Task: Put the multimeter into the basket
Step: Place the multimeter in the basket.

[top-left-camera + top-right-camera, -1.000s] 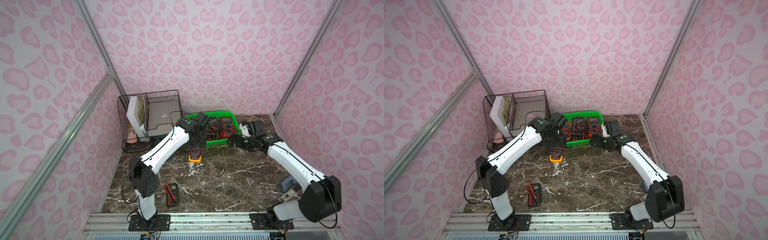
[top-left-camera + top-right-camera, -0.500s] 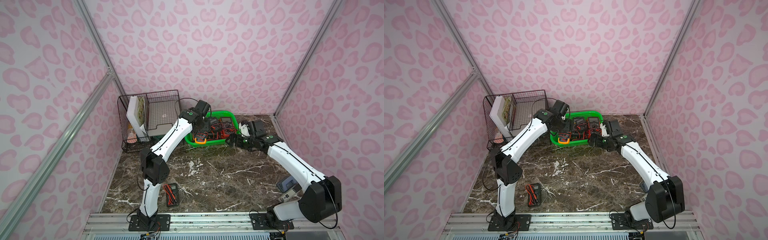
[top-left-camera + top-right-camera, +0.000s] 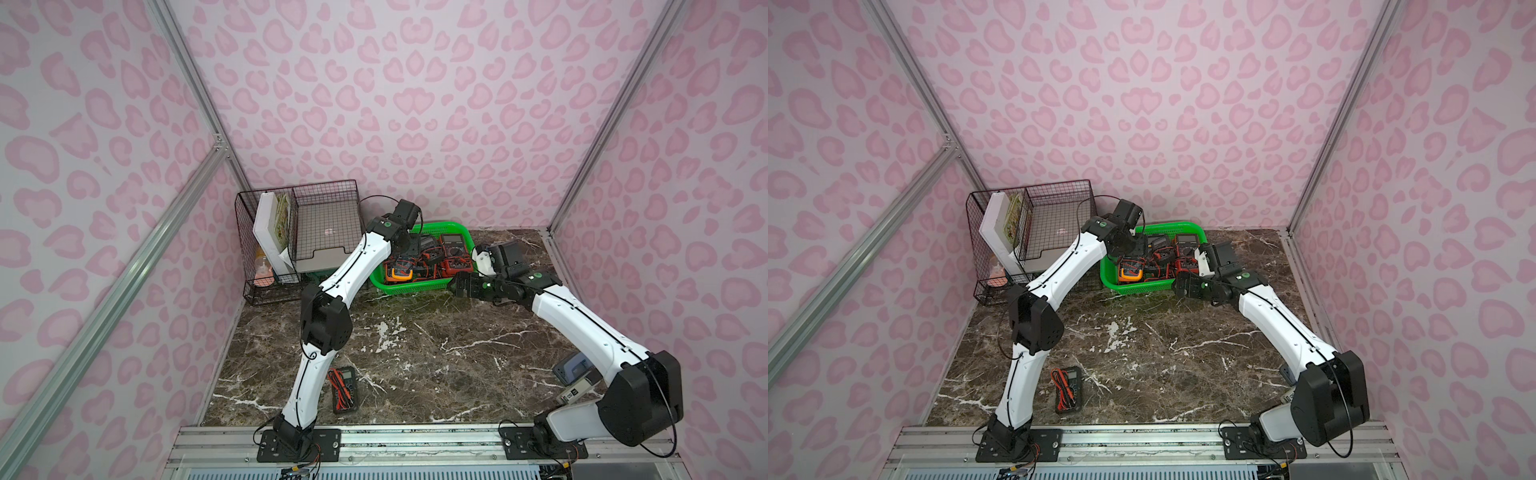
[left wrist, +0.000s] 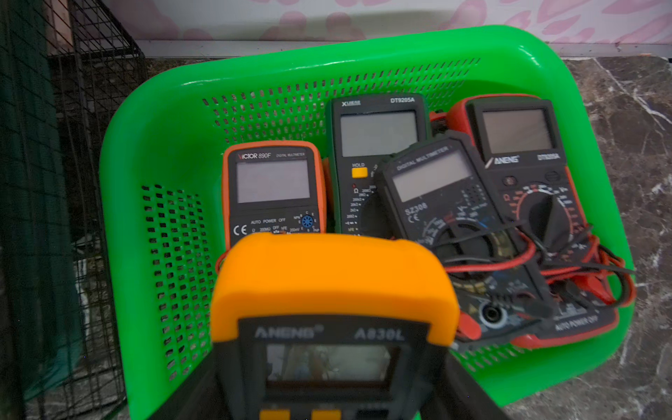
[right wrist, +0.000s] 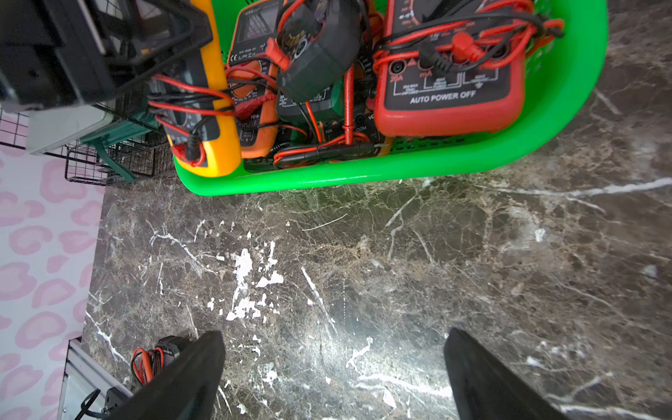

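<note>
Left jaws clamped on the yellow multimeter (image 4: 334, 283), grip high on its body, jack end pointing away from them. Right jaws spread wide, nothing between them.

Desk (image 3: 436, 353): bare marble under the right jaws. My read is that the arm is parked clear of the drop, close enough to steady the basket if it slides.

Wire rack (image 3: 326, 197): off to the side of the left jaws, just beside the basket. Not the target, and it leaves tight clearance there.

Basket (image 4: 145, 145): under and ahead of the left jaws, near rim just ahead of the right jaws. The held meter hangs over the corner nearest the rack, likely because that's the only open floor left. Can't tell if its lower end touches the rim.

Already inside, ahead of the left jaws: red meter (image 4: 527, 163), dark green meter (image 4: 378, 145), black meter (image 4: 436, 189) lying across both, and orange-cased meter (image 4: 272, 189).

Spare black meter (image 3: 345, 388): well behind both jaws, on the desk.

Leads (image 5: 189, 107): wrapped round the yellow meter, so they shouldn't snag. Next I'd lower and release.
</note>
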You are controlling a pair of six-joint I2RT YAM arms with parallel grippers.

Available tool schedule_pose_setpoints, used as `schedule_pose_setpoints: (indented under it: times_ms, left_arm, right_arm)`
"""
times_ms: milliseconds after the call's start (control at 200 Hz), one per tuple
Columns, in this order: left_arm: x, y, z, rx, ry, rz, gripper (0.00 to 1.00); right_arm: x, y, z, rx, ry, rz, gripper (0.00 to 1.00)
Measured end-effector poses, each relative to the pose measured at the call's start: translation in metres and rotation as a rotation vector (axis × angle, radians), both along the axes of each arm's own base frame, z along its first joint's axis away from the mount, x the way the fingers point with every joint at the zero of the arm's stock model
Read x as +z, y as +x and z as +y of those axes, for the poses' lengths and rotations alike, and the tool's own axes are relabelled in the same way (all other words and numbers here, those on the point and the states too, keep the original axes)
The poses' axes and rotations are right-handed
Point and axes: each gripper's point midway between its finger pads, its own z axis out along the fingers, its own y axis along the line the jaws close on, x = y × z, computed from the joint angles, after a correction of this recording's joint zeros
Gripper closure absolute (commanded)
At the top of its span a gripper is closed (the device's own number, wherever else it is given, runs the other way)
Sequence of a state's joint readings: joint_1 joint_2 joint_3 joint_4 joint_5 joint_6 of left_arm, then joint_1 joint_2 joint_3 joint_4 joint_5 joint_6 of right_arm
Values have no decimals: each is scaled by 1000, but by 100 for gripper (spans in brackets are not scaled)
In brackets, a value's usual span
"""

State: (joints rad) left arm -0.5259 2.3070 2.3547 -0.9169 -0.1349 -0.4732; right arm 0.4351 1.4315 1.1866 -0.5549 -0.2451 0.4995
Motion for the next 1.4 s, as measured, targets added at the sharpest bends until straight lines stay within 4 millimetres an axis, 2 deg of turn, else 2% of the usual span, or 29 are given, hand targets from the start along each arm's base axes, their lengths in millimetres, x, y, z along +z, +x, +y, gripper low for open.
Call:
schedule_pose_setpoints:
  times_ms: [50, 210, 350, 415, 560, 655, 840, 1110, 1270, 1400]
  left_arm:
    - [-5, 5, 1, 4, -4, 5, 100]
    - [-12, 19, 6, 21, -15, -4, 80]
    - [-17, 24, 14, 37, -14, 5, 66]
    - [-18, 25, 16, 41, -13, 8, 55]
    - [-20, 24, 21, 42, -5, 23, 14]
    - [-22, 22, 22, 43, 3, 33, 2]
    - [-16, 20, 24, 40, 6, 27, 1]
    - [24, 10, 22, 18, -46, -19, 1]
    - [42, -11, 24, 0, -63, -17, 1]
    - [51, -41, 25, -17, -60, -2, 1]
  right_arm:
    - [-1, -3, 4, 15, -6, -1, 1]
    - [-1, -9, 13, 41, -24, -10, 1]
    - [-2, -7, 12, 30, -40, -18, 1]
    - [-3, -8, 13, 34, -43, -16, 1]
    - [-5, -10, 16, 42, -44, -11, 1]
    - [-7, -11, 16, 43, -46, -9, 1]
    - [-9, -13, 15, 42, -51, -6, 1]
    - [-7, -18, 11, 37, -50, -22, 1]
    - [0, -19, 8, 30, -50, -46, 1]
    - [4, -20, 4, 30, -63, -67, 1]
